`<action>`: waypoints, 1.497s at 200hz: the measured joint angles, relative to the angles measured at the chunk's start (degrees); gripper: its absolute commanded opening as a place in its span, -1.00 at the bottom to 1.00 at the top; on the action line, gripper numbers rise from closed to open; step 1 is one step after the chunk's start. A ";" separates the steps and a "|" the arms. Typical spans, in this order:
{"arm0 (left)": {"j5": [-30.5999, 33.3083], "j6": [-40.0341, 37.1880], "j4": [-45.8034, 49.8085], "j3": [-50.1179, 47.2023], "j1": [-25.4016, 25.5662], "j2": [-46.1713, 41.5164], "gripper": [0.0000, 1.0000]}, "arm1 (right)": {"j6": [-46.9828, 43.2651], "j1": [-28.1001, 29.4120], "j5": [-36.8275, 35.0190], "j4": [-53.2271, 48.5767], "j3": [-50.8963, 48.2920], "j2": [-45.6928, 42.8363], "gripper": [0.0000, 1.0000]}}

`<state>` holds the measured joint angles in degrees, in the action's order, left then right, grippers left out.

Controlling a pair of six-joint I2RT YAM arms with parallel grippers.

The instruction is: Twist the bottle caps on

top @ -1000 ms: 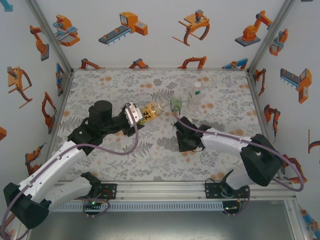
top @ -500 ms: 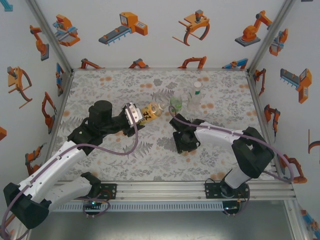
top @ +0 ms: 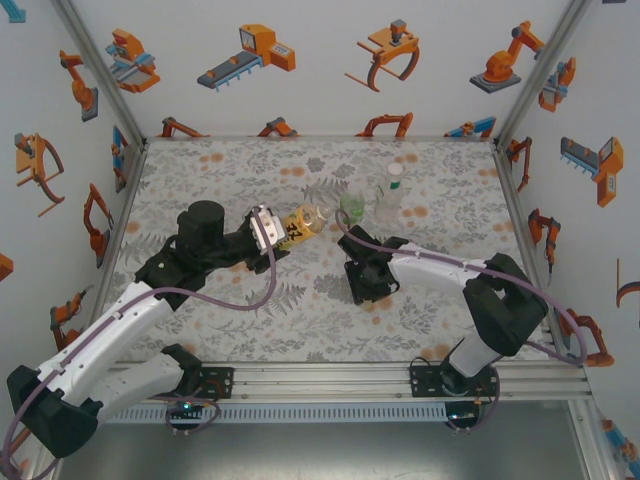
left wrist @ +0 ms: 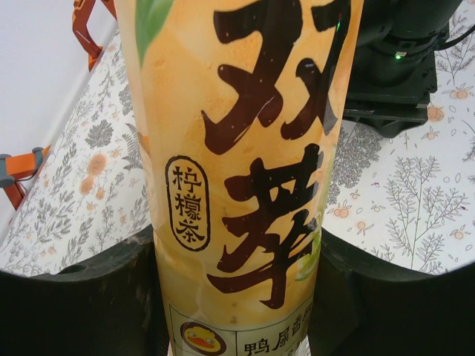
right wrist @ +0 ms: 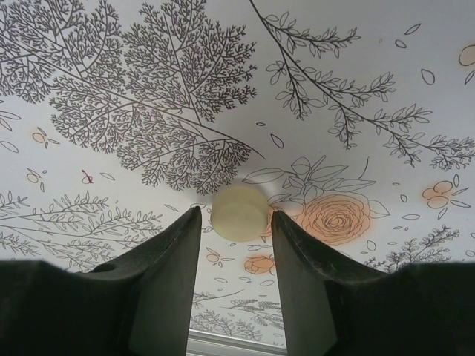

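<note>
Bottle cap (right wrist: 239, 212), one of the pale yellow-green ones, is lying flat on the tabletop (right wrist: 356, 89), right between the tips of the right fingers (right wrist: 167, 282). They sit one on each side of it, spread a touch wider than the cap. There's a thin sliver of tabletop showing on one side, so they're not pinching it as far as I can see. There's open floral print all round the cap.

The left fingers (left wrist: 74, 304) are clamped tight on the orange-labelled bottle (left wrist: 245, 163). It's held tilted, with its neck pointing toward a greenish-topped bottle (top: 352, 208) and a white-capped bottle (top: 393, 195). Those two stand upright just beyond the right arm, nearer the far edge.

Both arms are working mid-tabletop, well apart from the side walls, with open surface toward the near edge.
</note>
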<state>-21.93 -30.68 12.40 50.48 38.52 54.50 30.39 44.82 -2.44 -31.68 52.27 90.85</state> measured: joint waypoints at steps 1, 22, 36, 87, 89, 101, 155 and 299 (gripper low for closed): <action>0.00 0.00 0.00 0.00 0.02 0.00 -1.00 | 0.00 0.00 0.00 0.04 -0.02 0.00 -0.17; 0.00 0.00 0.02 0.00 0.00 0.02 -1.00 | -0.02 0.00 -0.02 0.55 -0.02 0.02 -0.19; 0.00 0.00 0.02 0.00 0.02 0.00 -1.00 | -0.02 0.00 -0.02 0.90 -0.04 0.20 -0.19; -0.02 0.02 0.00 0.00 0.02 0.02 -1.00 | -0.24 0.00 0.04 1.09 -0.17 1.18 -0.20; -0.02 0.00 0.00 0.00 0.00 0.00 -1.00 | -0.24 0.00 0.04 1.09 -0.17 1.20 -0.20; -0.02 0.02 0.00 0.00 0.00 0.00 -1.00 | -0.24 0.00 0.04 1.09 -0.17 1.40 -0.20; -0.02 0.02 0.02 0.00 0.02 0.00 -1.00 | -0.26 0.00 0.04 1.07 -0.20 1.51 -0.21; -0.92 0.02 0.00 0.00 0.00 0.66 -1.00 | -0.55 0.00 -0.20 -0.44 0.11 -7.23 -0.56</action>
<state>-22.85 -30.65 12.40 50.48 38.52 55.16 29.85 44.82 -2.63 -32.12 52.38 83.61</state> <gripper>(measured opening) 0.547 0.350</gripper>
